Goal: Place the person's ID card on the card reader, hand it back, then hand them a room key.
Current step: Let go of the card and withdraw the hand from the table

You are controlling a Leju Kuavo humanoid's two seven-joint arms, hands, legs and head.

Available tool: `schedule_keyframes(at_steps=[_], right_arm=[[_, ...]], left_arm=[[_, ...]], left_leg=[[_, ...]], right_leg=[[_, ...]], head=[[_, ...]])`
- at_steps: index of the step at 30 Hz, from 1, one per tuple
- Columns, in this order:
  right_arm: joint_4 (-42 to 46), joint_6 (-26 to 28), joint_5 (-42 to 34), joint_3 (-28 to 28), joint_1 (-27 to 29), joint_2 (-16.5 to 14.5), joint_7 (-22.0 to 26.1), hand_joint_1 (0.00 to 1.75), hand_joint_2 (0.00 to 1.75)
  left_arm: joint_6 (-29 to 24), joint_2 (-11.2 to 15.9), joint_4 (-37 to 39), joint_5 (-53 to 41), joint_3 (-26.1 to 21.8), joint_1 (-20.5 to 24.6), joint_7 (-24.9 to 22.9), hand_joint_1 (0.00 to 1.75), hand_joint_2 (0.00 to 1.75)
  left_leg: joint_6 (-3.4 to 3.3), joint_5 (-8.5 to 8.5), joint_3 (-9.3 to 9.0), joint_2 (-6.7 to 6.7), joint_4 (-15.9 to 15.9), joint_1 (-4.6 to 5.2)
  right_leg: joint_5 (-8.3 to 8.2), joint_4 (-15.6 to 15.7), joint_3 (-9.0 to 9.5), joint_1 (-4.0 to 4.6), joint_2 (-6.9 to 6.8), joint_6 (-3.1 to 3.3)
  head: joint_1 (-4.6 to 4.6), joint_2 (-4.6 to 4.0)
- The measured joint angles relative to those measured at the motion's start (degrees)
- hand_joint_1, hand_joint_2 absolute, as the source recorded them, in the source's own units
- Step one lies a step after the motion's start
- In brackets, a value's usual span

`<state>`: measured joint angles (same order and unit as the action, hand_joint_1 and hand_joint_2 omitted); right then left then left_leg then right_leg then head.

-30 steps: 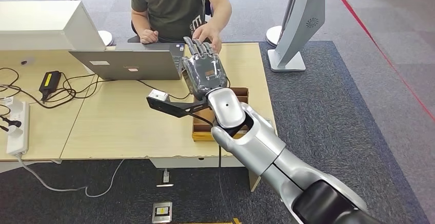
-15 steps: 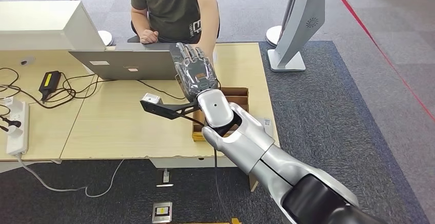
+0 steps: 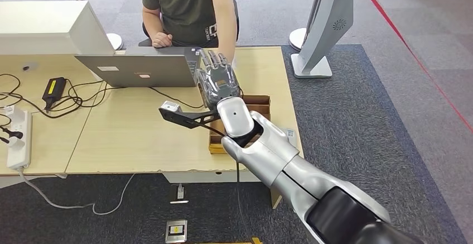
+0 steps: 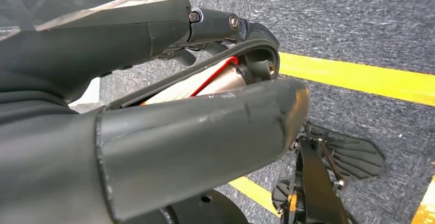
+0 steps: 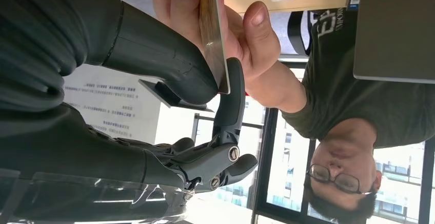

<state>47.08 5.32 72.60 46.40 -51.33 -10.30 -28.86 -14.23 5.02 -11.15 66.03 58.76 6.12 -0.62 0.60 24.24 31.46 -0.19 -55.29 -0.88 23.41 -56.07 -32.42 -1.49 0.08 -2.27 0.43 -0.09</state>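
ID card (image 5: 213, 34) pinched between right hand (image 5: 169, 75) and person's hand (image 5: 231, 24).

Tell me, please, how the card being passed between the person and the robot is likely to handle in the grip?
The card looks thin and flat with a straight edge, so probably stiff and light. Its surface looks glossy, so it may slip where the right robot hand pinches only its end. The person's hand also holds it.

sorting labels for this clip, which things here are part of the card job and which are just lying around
Part of the job:
- card, pinched between the right hand's thumb and fingers, the person's hand also on it
- cardboard tray

Lying about:
- laptop
- power strip
- black charger
- white stand
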Motion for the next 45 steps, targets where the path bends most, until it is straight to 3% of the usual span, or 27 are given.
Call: schedule_keyframes(at_steps=[8, 9, 12, 13, 27, 33, 38, 45], right_arm=[[1.53, -2.61, 2.56, 0.01, 0.71, 1.16, -1.15, 1.75, 1.75], [1.88, -2.94, 3.19, 0.01, 0.87, 1.36, -1.3, 1.31, 1.75], [3.11, -3.9, 4.77, -0.02, 1.44, 2.01, -1.68, 0.0, 0.44], [3.58, -3.87, 5.41, -0.05, 1.66, 2.27, -1.75, 0.0, 0.0], [8.1, -3.55, 10.29, -1.85, 3.03, 6.7, -2.63, 0.0, 0.0], [10.31, -6.2, 10.14, -3.93, 3.12, 9.77, -4.58, 0.0, 0.0], [13.04, -8.58, 8.57, -8.03, 5.77, 16.29, -8.15, 0.0, 0.0], [20.91, -12.75, 7.75, -18.16, 16.25, 28.74, -9.99, 0.0, 0.0]], left_arm=[[-0.06, -0.04, -0.01, 0.26, -0.01, -0.03, -0.36, 0.0, 0.0], [-0.1, -0.04, -0.02, 0.34, -0.01, -0.03, -0.3, 0.0, 0.0], [-0.21, -0.04, -0.02, 0.63, -0.01, -0.04, -0.27, 0.0, 0.0], [-0.26, -0.04, -0.02, 0.73, -0.01, -0.05, -0.36, 0.0, 0.0], [-0.65, -0.04, -0.02, 1.1, -0.04, -0.13, -1.28, 0.0, 0.0], [-1.31, -0.04, -0.02, 1.62, -0.05, -0.14, -0.86, 0.0, 0.0], [-1.24, -0.04, -0.02, 2.38, -0.05, -0.33, -1.86, 0.0, 0.0], [-1.98, -0.04, -0.02, 4.19, -0.14, -0.69, -1.84, 0.0, 0.0]], left_leg=[[0.0, 0.0, 0.0, 0.0, 0.0, 0.0], [0.0, 0.0, 0.0, 0.0, 0.0, 0.0], [0.0, 0.0, 0.0, 0.0, 0.0, 0.0], [0.0, 0.0, 0.0, 0.0, 0.0, 0.0], [0.0, 0.0, -0.01, 0.01, -0.01, 0.0], [0.0, 0.0, -0.03, 0.0, -0.02, 0.01], [-0.02, 0.01, -0.05, -0.04, -0.07, 0.01], [-0.09, 0.12, -0.07, -0.08, -0.12, 0.03]], right_leg=[[0.0, 0.0, -0.02, 0.0, 0.0, 0.0], [0.0, 0.0, -0.02, 0.0, 0.0, 0.0], [0.0, 0.0, -0.02, 0.0, 0.0, 0.0], [0.0, 0.0, -0.02, 0.0, 0.0, 0.0], [-0.03, 0.01, -0.03, 0.0, 0.01, 0.04], [-0.03, 0.03, -0.04, 0.0, 0.0, 0.04], [-0.03, 0.12, 0.02, -0.01, -0.03, 0.02], [-0.04, 0.22, 0.09, -0.02, -0.03, 0.0]], head=[[0.0, 0.02], [0.0, 0.02], [0.01, 0.02], [0.01, 0.01], [-0.01, 0.02], [-0.01, 0.01], [-0.02, 0.0], [-0.02, 0.01]])
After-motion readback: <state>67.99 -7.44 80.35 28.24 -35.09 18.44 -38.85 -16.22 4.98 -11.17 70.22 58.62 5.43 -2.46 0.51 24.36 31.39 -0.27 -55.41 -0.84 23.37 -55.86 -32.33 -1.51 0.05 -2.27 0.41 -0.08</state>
